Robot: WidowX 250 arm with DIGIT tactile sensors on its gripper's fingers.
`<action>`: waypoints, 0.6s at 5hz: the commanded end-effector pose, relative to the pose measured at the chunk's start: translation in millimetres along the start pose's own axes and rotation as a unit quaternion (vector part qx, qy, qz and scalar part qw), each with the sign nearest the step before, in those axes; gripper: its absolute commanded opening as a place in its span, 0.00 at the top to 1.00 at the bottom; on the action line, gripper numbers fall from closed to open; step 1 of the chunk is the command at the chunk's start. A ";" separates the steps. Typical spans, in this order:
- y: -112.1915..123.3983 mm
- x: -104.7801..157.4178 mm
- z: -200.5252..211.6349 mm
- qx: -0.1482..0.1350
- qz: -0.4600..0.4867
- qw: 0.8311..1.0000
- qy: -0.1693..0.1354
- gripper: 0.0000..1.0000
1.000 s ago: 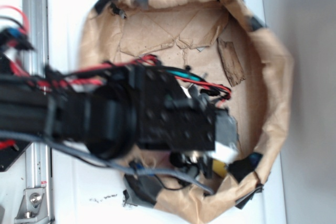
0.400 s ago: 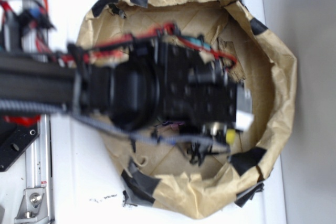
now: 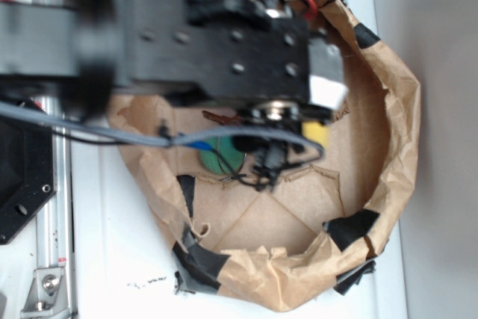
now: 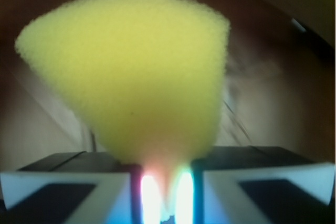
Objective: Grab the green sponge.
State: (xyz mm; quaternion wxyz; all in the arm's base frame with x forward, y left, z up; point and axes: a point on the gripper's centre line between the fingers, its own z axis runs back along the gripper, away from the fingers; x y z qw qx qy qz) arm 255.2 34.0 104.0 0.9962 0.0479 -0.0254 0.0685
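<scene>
Exterior view is filled largely by the black robot arm (image 3: 172, 35), stretched from the left across the upper rim of a crumpled brown paper basin (image 3: 388, 147) patched with black tape. Under the arm's head a green round object (image 3: 218, 155), taken to be the green sponge, is seen lying on the basin floor, partly covered by cables. A yellow sponge (image 3: 317, 134) is seen just at the tip of the gripper (image 3: 299, 121). In the wrist view that yellow sponge (image 4: 131, 72) is shown pinched at its narrow lower end between the nearly closed fingers (image 4: 68, 182).
</scene>
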 end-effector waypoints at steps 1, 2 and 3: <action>-20.4 -10.8 63.3 0.058 0.174 0.983 -0.010 1.00; -25.7 -13.7 59.6 0.058 0.193 0.979 -0.012 1.00; -26.6 -12.3 57.9 0.063 0.187 0.980 -0.024 1.00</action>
